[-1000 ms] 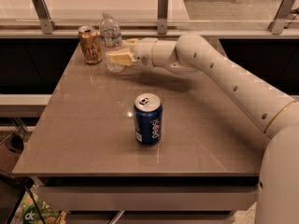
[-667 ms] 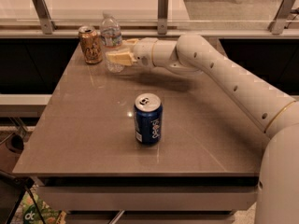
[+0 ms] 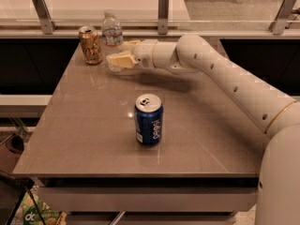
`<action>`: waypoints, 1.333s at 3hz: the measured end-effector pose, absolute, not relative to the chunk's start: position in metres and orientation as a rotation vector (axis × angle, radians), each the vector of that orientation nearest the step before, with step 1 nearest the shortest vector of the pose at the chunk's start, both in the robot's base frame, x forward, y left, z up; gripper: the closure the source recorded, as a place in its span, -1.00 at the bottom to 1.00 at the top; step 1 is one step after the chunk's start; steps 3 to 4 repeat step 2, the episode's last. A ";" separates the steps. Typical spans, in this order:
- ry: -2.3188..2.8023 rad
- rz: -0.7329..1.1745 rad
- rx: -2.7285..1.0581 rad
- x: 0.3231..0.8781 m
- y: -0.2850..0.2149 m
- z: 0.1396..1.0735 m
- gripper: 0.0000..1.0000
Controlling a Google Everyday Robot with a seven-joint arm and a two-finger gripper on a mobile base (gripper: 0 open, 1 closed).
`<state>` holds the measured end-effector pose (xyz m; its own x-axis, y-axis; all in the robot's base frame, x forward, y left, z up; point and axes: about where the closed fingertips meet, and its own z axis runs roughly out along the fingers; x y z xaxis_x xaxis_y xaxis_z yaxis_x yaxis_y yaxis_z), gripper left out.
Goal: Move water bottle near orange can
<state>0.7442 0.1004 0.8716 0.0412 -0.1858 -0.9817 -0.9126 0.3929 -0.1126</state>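
The water bottle (image 3: pixel 112 31), clear with a white cap and a label band, stands upright at the table's far left. The orange can (image 3: pixel 91 45) stands just left of it, a small gap apart. My gripper (image 3: pixel 117 52) reaches in from the right at the bottle's lower half, with one finger (image 3: pixel 120 60) in front of the bottle and the other behind it. The jaws are opening around the bottle. The bottle's base rests on the table (image 3: pixel 84 139).
A blue Pepsi can (image 3: pixel 149 119) stands upright in the middle of the table, nearer the front. My white arm (image 3: pixel 225 74) stretches across the table's right side. A railing with metal posts (image 3: pixel 163 6) runs behind the far edge.
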 end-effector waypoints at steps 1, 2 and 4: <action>1.441 0.759 -1.056 0.743 0.103 0.871 -1.00; 1.441 0.759 -1.056 0.743 0.104 0.871 -1.00; 1.441 0.759 -1.056 0.743 0.104 0.871 -1.00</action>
